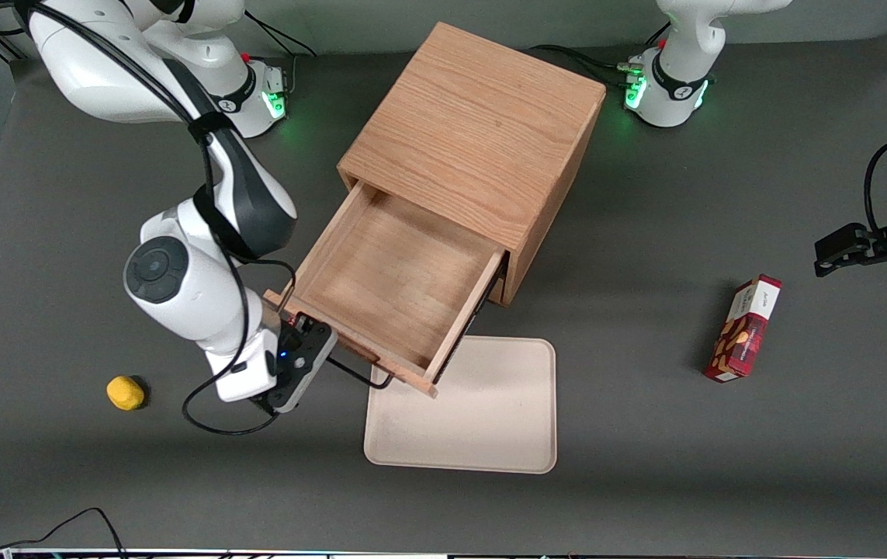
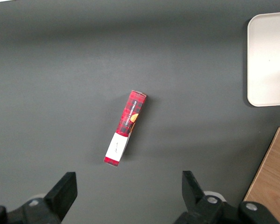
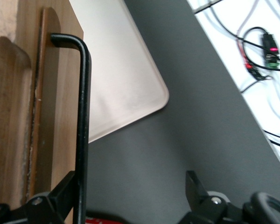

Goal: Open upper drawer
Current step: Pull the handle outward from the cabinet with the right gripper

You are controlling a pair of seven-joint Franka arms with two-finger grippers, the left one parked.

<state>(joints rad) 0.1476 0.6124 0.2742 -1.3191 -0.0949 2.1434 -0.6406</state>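
My gripper (image 3: 130,196) hangs open at the handle (image 3: 84,116), one finger touching it; the upper drawer (image 1: 389,287) is out, over the tray (image 1: 482,419).

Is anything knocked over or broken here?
Nothing looks broken or spilled. The upper drawer is pulled out of the cabinet, bare inside. The gripper sits at its handle, jaws apart.
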